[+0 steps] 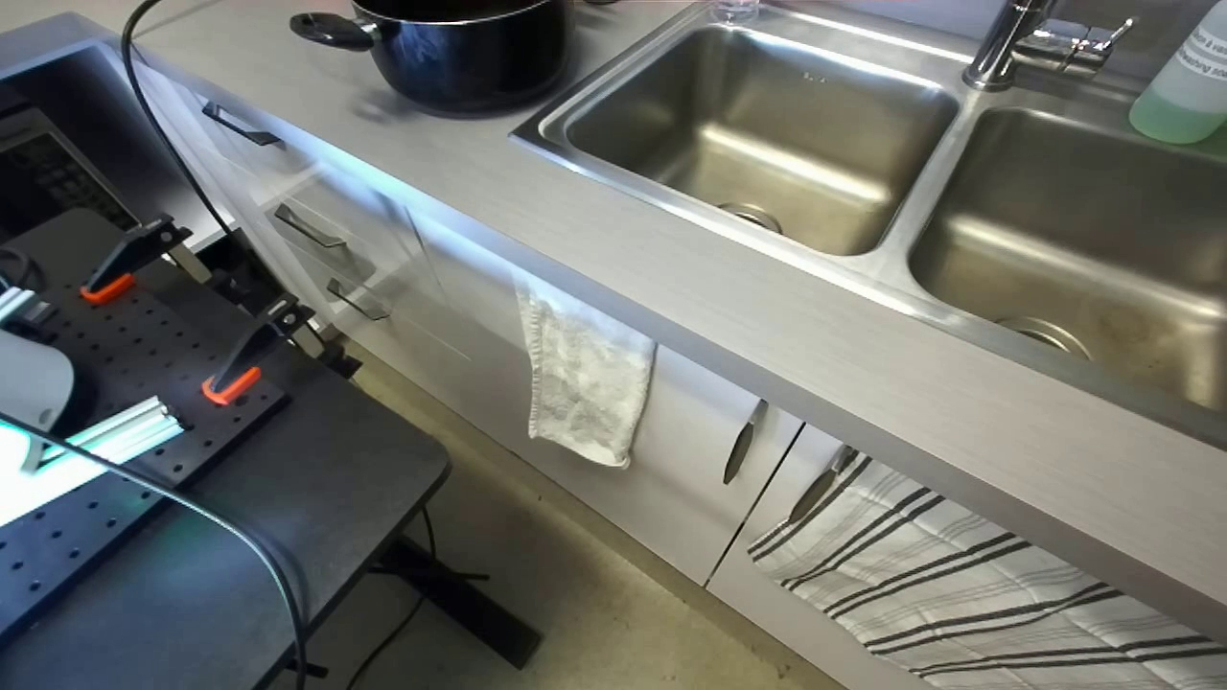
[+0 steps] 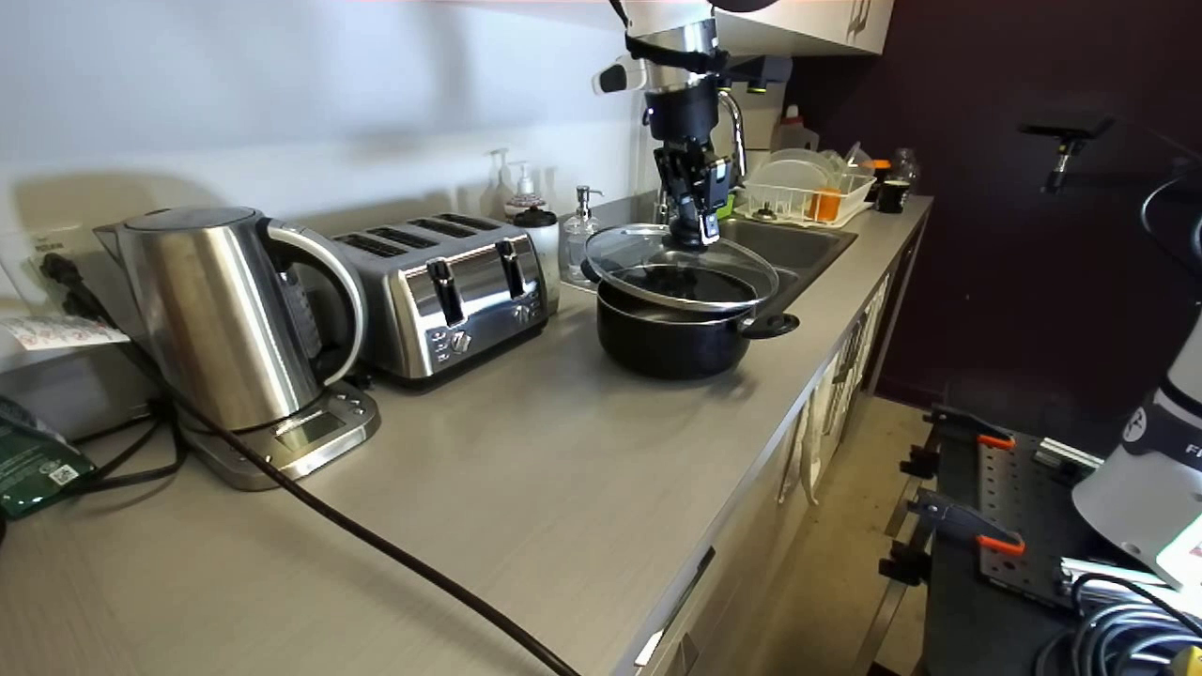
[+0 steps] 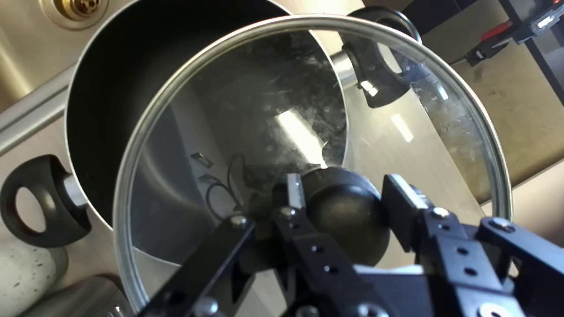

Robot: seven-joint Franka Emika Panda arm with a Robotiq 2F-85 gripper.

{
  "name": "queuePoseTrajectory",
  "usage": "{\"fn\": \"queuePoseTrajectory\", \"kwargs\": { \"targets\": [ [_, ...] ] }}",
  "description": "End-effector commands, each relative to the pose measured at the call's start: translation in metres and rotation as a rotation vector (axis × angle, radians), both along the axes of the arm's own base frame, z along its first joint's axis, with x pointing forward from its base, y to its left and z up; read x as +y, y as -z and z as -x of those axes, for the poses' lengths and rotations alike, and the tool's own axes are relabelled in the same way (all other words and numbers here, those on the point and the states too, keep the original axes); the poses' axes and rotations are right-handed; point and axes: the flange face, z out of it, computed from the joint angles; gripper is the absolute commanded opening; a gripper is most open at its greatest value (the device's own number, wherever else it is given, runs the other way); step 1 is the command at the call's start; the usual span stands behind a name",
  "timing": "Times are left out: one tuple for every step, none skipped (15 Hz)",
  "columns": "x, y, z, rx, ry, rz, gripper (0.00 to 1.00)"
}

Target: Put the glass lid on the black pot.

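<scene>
The counter (image 2: 526, 488) is long and pale grey with a faint streaky grain, and a double steel sink (image 1: 891, 264) is let into it. The black pot (image 2: 671, 343) stands upright on it just beside the sink. Farther from the sink sit a steel four-slot toaster (image 2: 481, 293) and, near that, a kettle (image 2: 211, 319) on its base (image 2: 322, 451), with a dark green packet (image 2: 42, 455) close by. A white canister (image 2: 550, 258) with a dark top stands just beside the toaster. Past the sink are a white dish rack (image 2: 850, 205) and a small dark container (image 2: 892, 197). A black cable (image 2: 413, 565) crosses the counter, contact hard to judge
</scene>
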Motion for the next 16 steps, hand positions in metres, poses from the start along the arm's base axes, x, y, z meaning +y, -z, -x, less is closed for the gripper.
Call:
{"fn": "queuePoseTrajectory", "kwargs": {
  "targets": [
    [-0.02, -0.008, 0.0, -0.005, 0.093, -0.014, 0.23],
    [-0.025, -0.008, -0.002, -0.006, 0.112, -0.017, 0.23],
    [-0.031, -0.007, -0.003, -0.005, 0.134, -0.02, 0.23],
    [-0.036, -0.005, -0.004, -0.002, 0.152, -0.025, 0.23],
    [-0.044, -0.003, -0.006, 0.0, 0.179, -0.031, 0.23],
    [-0.05, -0.002, -0.007, 0.0, 0.201, -0.038, 0.23],
    [-0.057, 0.001, -0.009, 0.002, 0.223, -0.047, 0.23],
    [-0.063, 0.003, -0.011, 0.003, 0.245, -0.056, 0.23],
    [-0.07, 0.006, -0.014, 0.003, 0.271, -0.063, 0.23],
    [-0.077, 0.009, -0.017, 0.007, 0.294, -0.07, 0.23],
    [-0.082, 0.012, -0.02, 0.009, 0.315, -0.076, 0.23],
    [-0.088, 0.016, -0.022, 0.013, 0.337, -0.082, 0.23],
    [-0.092, 0.019, -0.025, 0.013, 0.355, -0.086, 0.23],
    [-0.096, 0.022, -0.028, 0.014, 0.373, -0.09, 0.23],
    [-0.1, 0.025, -0.032, 0.012, 0.395, -0.096, 0.23],
    [-0.103, 0.028, -0.035, 0.011, 0.413, -0.101, 0.23]
  ]
}}
